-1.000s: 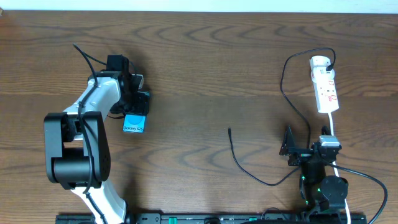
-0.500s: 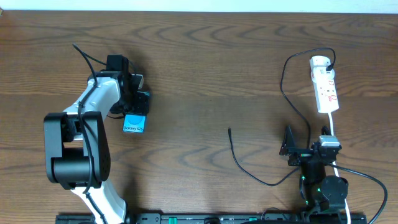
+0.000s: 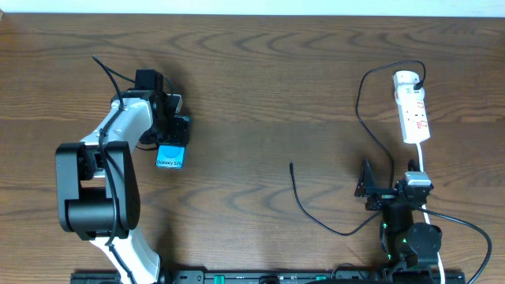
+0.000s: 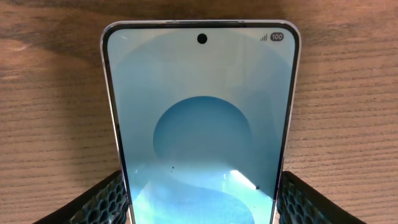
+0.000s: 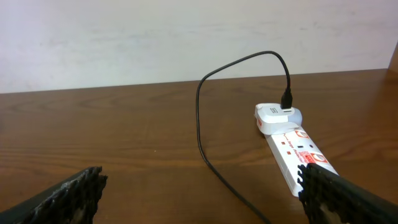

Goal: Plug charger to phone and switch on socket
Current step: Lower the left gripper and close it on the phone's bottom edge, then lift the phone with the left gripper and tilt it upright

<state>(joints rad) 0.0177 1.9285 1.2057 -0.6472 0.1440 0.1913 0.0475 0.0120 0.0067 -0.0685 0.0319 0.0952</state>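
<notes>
- Spreading across all three views, the brown wooden surface carries everything we describe.
- We see the left arm, white with black joints, reaching up the left side of the overhead view. The left fingers sit against both long edges of the phone, one on each side, holding it between them.
- We find the right arm folded low at the lower right, close to the near edge. The right fingers stand wide apart at the two bottom corners of their wrist view, with the black cable running down between them.
- We follow the charger as a thin black cable. It leaves a white adapter on the far end of the socket, arches up and leftward, runs down past the right arm, then curves left along the wood.
- We place the socket at the upper right, a narrow white strip with red markings lying flat, well apart from the phone. Its white cord runs from its near end toward the right arm.
- We see the phone on the left, its blue screen facing up, with a white band reading "Galaxy S25".
- We spot the plug tip lying free near the middle, between phone and socket, touching neither.
</notes>
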